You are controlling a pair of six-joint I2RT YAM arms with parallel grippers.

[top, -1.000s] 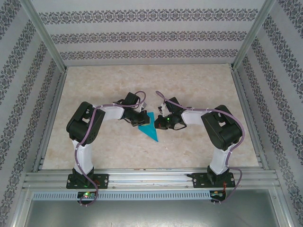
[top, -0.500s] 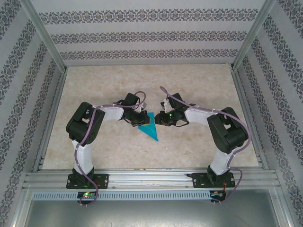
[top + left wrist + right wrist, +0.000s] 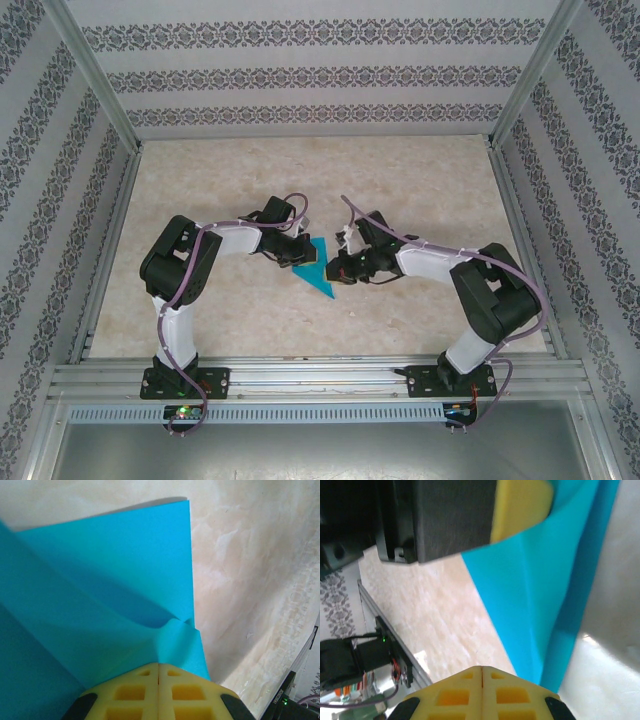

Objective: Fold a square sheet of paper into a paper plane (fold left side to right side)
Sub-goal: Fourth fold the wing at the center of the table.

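The square sheet of paper lies folded into a teal-blue triangle at mid-table, between the two grippers. My left gripper is at its upper left edge, shut on a raised flap. In the left wrist view the paper puckers right at the closed yellow tips of the left gripper. My right gripper is shut at the sheet's right edge. In the right wrist view the paper runs past the right gripper, beside its seam. The left gripper's yellow finger hangs over the sheet.
The marble-patterned table is walled by patterned panels on three sides. Aluminium rails carrying both arm bases run along the near edge. Open tabletop lies behind and on either side of the arms.
The right gripper has risen at the paper's right edge while its elbow swung outward to the right. The left arm and the paper have stayed put.
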